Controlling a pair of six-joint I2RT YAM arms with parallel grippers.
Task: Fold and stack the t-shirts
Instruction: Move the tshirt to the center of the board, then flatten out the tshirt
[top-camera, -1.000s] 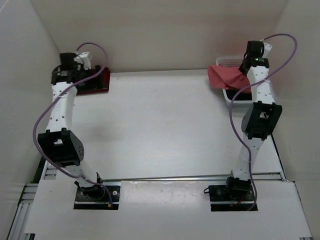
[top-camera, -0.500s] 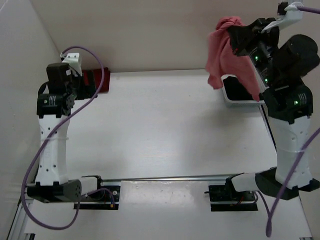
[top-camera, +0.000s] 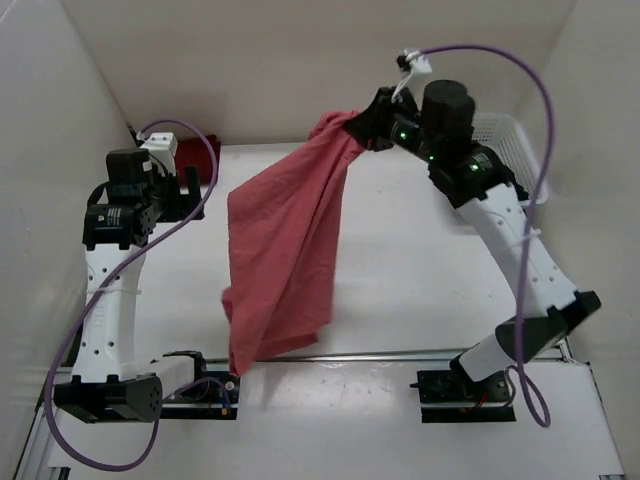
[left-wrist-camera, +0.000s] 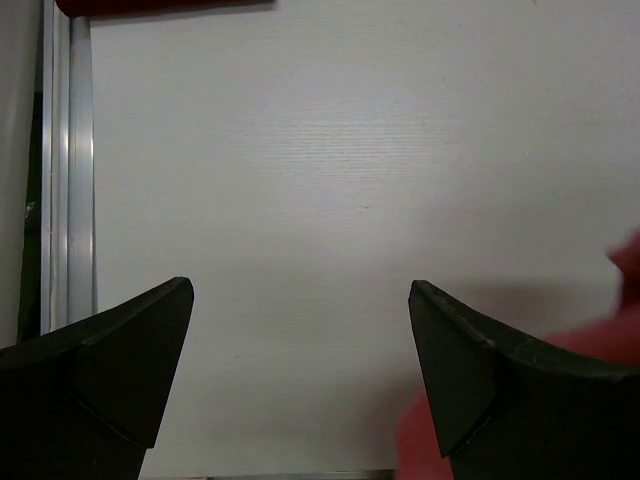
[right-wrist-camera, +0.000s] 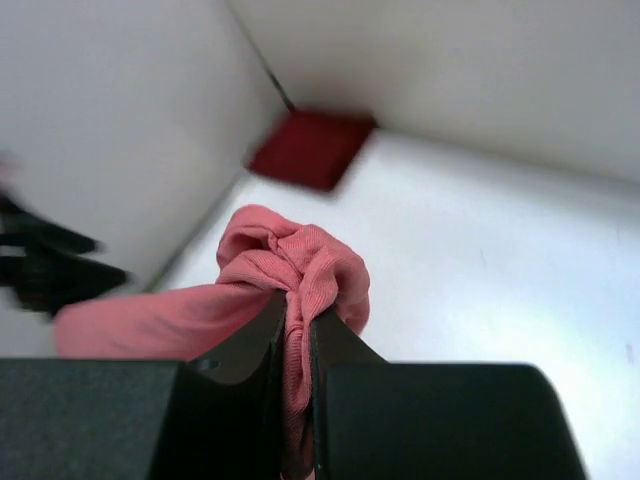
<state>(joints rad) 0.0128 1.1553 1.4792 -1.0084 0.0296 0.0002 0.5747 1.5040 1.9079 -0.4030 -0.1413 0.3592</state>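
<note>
R gripper pinched the pink shirt hanging unfolded mid-table, L gripper gaped empty, maroon shirt far left looked folded, so approx one done.

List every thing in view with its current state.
salmon pink t-shirt: unfolded, hanging bunched from the right gripper.
dark maroon t-shirt: folded flat, far left corner of the table.
white mesh basket: upright, far right, partly hidden.
left gripper: open, empty.
right gripper: shut on the salmon pink t-shirt.
</note>
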